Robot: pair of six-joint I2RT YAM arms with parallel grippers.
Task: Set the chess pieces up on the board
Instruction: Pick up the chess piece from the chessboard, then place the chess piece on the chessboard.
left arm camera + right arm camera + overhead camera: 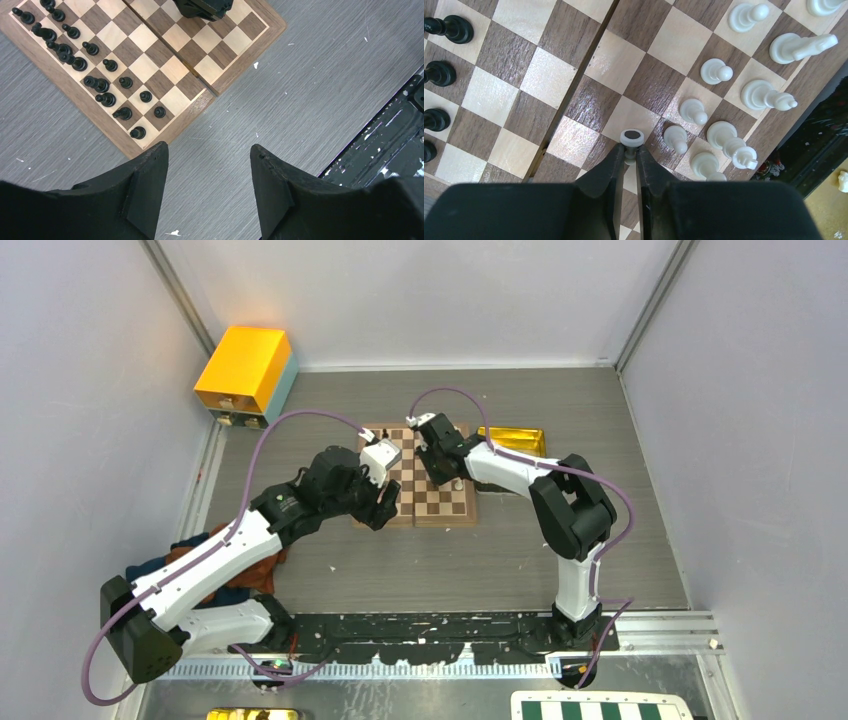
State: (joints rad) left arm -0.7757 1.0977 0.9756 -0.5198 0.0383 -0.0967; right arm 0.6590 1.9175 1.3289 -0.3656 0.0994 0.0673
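Note:
The wooden chessboard lies mid-table, also in the left wrist view and the right wrist view. Several black pieces stand in two rows along its left side. Several cream-white pieces stand on its right side. My right gripper is shut on a white pawn, held base-outward over the board near the other white pawns; in the top view it is over the board's right half. My left gripper is open and empty above bare table just off the board's near corner.
A shiny gold tray lies to the right of the board. An orange-yellow box stands at the back left. Dark cloth lies under the left arm. A green-and-white checkered board sits at the bottom edge, past the black base rail.

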